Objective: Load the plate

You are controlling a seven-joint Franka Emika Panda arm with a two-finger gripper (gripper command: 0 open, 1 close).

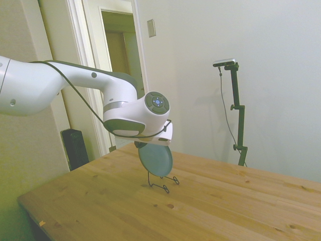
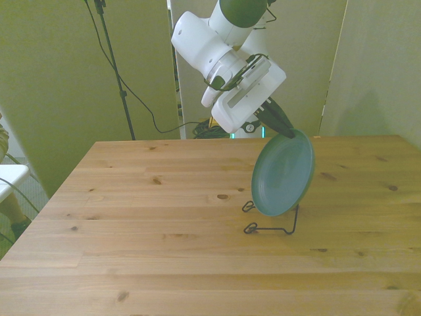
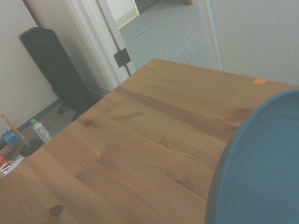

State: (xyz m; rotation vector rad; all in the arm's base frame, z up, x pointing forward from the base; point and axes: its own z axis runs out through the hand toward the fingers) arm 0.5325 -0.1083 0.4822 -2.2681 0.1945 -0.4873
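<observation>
The teal plate [image 2: 283,174] stands nearly upright on edge, its lower rim in or just over the thin black wire stand [image 2: 270,228] right of the table's middle in the front view. My gripper [image 2: 289,133] reaches down at a slant from above and is shut on the plate's top rim. From the side, the plate [image 1: 156,159] hangs below the white hand, over the stand [image 1: 163,184], and the hand hides most of the fingers. Close up, the wrist view catches only a curved part of the plate [image 3: 261,172] over the bare wood.
The wooden table [image 2: 131,217] stretches wide toward the front view's left. Off the table stand a black speaker [image 1: 75,148] by the open doorway [image 1: 118,55] and a small bottle [image 3: 41,130] on the floor. A bit of orange tape [image 3: 259,80] marks a table edge.
</observation>
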